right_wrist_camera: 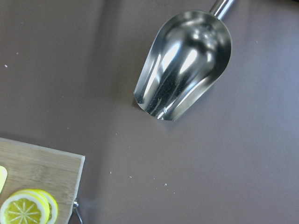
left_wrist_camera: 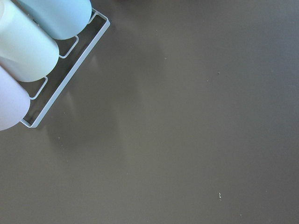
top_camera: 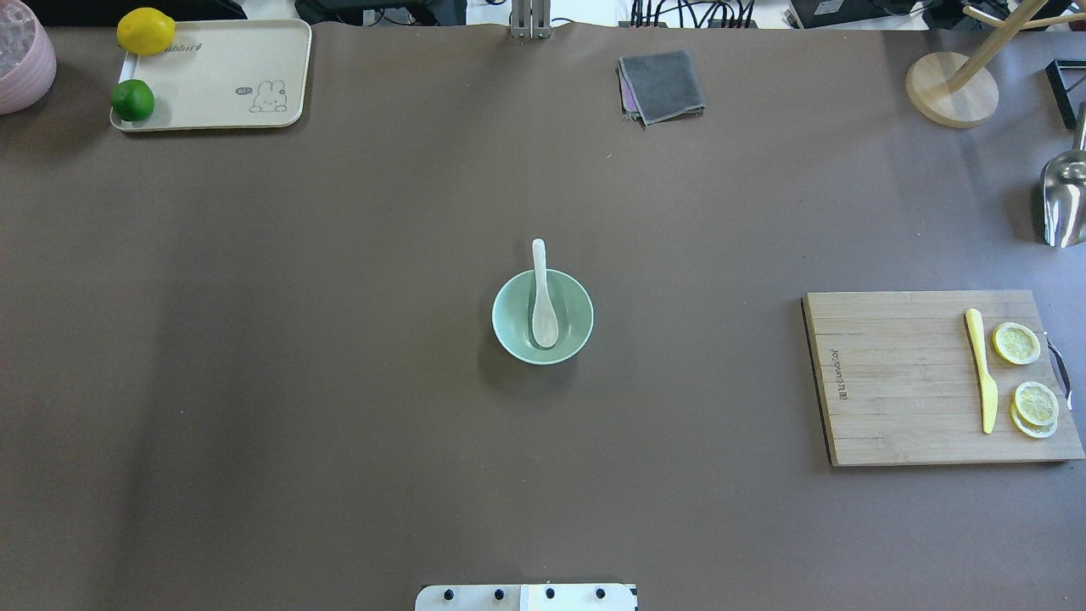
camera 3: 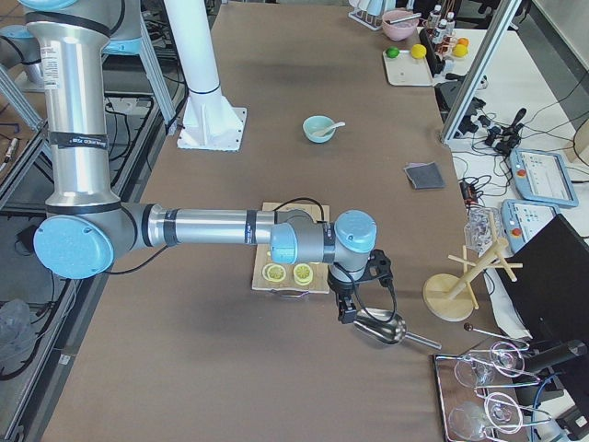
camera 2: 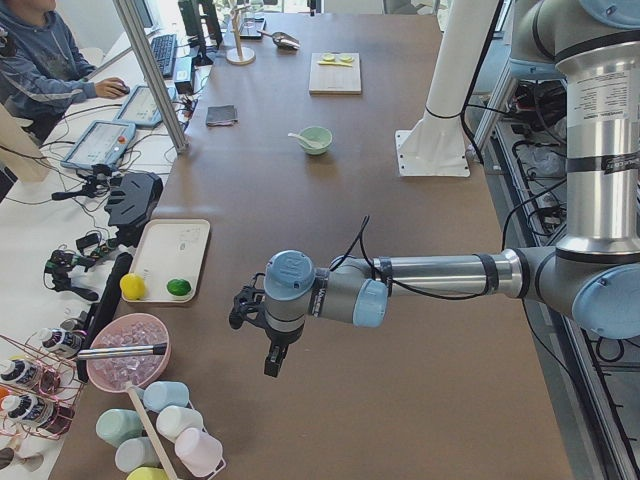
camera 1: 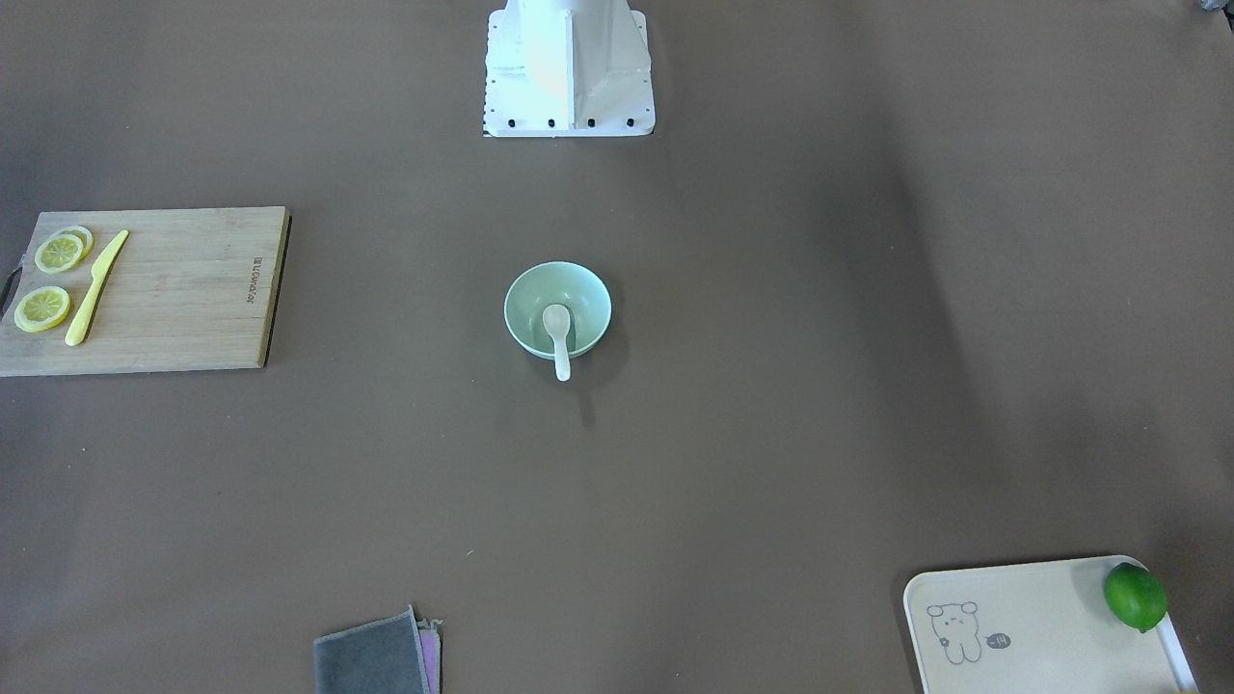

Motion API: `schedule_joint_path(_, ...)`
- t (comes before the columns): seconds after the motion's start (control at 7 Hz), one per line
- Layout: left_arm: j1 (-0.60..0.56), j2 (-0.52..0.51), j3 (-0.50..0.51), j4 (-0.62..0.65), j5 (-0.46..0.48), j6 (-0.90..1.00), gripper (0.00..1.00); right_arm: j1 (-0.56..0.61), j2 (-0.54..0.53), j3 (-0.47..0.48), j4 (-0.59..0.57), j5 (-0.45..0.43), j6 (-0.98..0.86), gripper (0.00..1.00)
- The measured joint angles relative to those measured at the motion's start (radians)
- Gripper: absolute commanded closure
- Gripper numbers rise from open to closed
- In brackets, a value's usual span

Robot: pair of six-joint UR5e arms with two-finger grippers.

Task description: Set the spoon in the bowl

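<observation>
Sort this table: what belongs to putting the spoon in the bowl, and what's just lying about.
The job:
spoon, scoop already inside the bowl
bowl

Lying about:
cutting board
yellow knife
lemon slices
grey cloth
tray
lime
lemon
metal scoop

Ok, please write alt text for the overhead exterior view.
A white soup spoon rests in a mint-green bowl at the centre of the table, handle over the far rim. A bamboo cutting board with lemon slices and a yellow knife lies right.

L hand (camera 2: 271, 364), R hand (camera 3: 345, 315): empty
</observation>
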Motion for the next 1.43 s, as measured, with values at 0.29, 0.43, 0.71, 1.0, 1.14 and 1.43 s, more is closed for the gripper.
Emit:
schedule_joint_path(0.29, -0.001, -0.003, -0.008, 0.003, -0.019, -0.001, 0.02, 0.004, -0.001, -0.013, 0.0, 0.001, -0.003, 0.0)
schedule_joint_path(0.43, -0.002, -0.002, -0.008, 0.003, -0.028, -0.001, 0.02, 0.004, 0.001, -0.013, 0.0, 0.001, 0.001, 0.0)
schedule_joint_path(0.71, -0.002, 0.0, -0.004, 0.001, -0.03, 0.0, 0.02, 0.004, 0.005, -0.014, 0.0, 0.001, 0.005, 0.0)
schedule_joint_path(1.0, -0.001, -0.003, -0.006, 0.0, -0.028, 0.001, 0.02, 0.004, 0.009, -0.013, 0.0, 0.001, 0.007, 0.0)
schedule_joint_path(1.14, 0.0, -0.005, -0.007, 0.0, -0.028, 0.002, 0.02, 0.004, 0.01, -0.011, 0.0, 0.001, 0.007, 0.0)
schedule_joint_path(1.43, 0.0, -0.005, -0.006, -0.002, -0.024, 0.004, 0.02, 0.004, 0.01, -0.007, 0.0, 0.002, 0.008, 0.0)
